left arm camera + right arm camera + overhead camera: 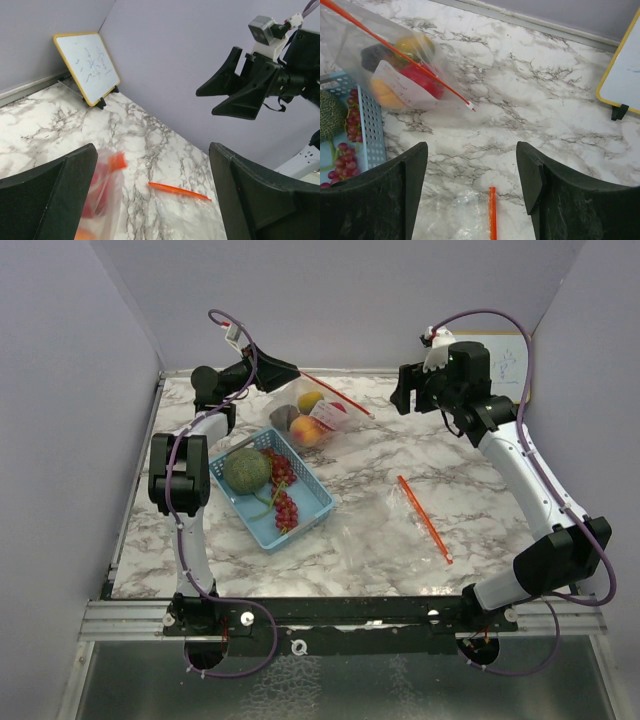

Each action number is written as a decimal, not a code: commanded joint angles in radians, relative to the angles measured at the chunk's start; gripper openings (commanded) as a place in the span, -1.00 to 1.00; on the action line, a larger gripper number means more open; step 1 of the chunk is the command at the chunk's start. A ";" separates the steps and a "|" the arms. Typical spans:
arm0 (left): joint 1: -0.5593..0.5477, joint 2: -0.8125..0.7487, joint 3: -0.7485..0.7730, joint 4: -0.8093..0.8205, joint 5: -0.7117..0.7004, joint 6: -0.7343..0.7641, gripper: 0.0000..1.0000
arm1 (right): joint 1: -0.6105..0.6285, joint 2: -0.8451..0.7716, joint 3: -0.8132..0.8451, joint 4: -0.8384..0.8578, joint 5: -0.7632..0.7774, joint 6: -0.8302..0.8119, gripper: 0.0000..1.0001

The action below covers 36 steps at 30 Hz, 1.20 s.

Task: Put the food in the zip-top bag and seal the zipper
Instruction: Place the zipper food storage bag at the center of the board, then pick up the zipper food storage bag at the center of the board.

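A clear zip-top bag [318, 420] with an orange zipper [337, 395] lies at the back of the table. It holds a peach [306, 432], a red apple [335, 412], a dark fruit [282, 417] and a yellow-orange fruit [311, 400]. My left gripper [285, 370] hangs open just behind and left of the bag, nothing between its fingers; the bag [102, 192] shows blurred by the left finger. My right gripper [400, 395] is open to the bag's right, apart from it. The netted melon [246, 470] and red grapes [284, 492] sit in the basket. In the right wrist view the bag [395, 75] lies ahead.
The light-blue basket [310, 508] stands front left of the bag. A second, empty zip-top bag with an orange zipper [424, 519] lies flat at centre right; its zipper [492, 215] shows below my right gripper [471, 147]. A small whiteboard [505, 360] leans at the back right.
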 commanded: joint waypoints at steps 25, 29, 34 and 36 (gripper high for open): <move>0.089 -0.284 0.351 -1.644 -0.222 0.966 0.98 | -0.006 0.022 -0.441 -0.259 0.036 0.329 0.44; 0.068 -0.384 0.271 -1.727 -0.397 1.035 0.98 | -0.017 0.025 -0.513 -0.189 0.061 0.302 0.44; 0.058 -0.493 0.161 -1.763 -0.605 1.073 0.98 | -0.027 0.015 -0.595 -0.111 0.029 0.292 0.44; 0.058 -0.501 0.165 -1.774 -0.619 1.063 0.98 | -0.028 0.008 -0.611 -0.089 0.022 0.283 0.44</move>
